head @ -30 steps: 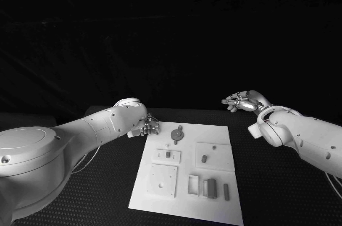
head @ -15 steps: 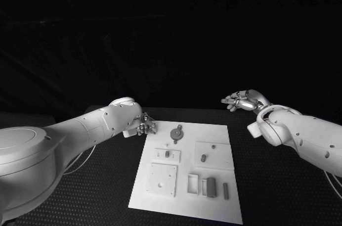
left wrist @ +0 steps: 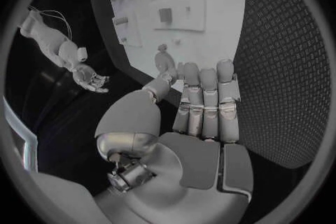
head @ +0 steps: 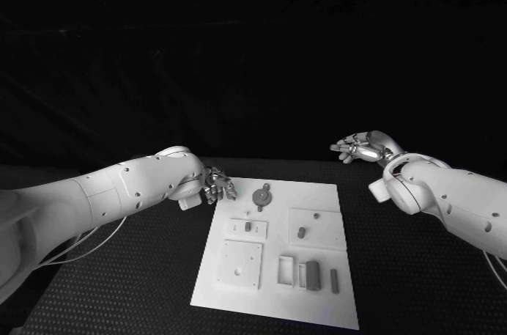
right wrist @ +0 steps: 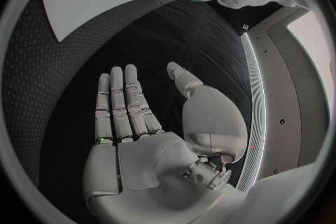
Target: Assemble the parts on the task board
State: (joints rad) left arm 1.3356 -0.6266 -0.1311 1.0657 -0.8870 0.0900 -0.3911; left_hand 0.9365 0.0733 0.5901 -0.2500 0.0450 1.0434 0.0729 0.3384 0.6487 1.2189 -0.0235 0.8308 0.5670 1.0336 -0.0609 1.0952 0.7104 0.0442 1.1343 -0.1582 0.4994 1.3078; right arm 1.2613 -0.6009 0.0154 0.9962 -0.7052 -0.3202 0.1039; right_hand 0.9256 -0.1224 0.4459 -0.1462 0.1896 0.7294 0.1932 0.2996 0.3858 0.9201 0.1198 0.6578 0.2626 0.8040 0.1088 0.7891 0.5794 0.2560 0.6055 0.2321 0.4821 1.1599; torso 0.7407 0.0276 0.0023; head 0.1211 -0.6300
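Observation:
The white task board (head: 277,306) lies in the middle of the table with small grey parts on it. A round part with a stem (head: 261,196) lies at its far end, a block (head: 313,276) and a rod (head: 335,282) near its front. My left hand (head: 217,185) hovers at the board's far left corner, just left of the round part. In the left wrist view this hand (left wrist: 199,106) has straight fingers and holds nothing, with the round part (left wrist: 164,60) just past the fingertips. My right hand (head: 363,148) hangs beyond the far right corner, flat and empty in the right wrist view (right wrist: 133,106).
Several raised white plates sit on the board, one at the near left (head: 241,265) and one at the right (head: 317,231). Black textured table (head: 423,276) surrounds the board on both sides. My left forearm (head: 127,185) lies over the table's left part.
My left arm's elbow has swung outward and lower to the left, while its hand stays by the board's far left corner. The right hand has hardly moved.

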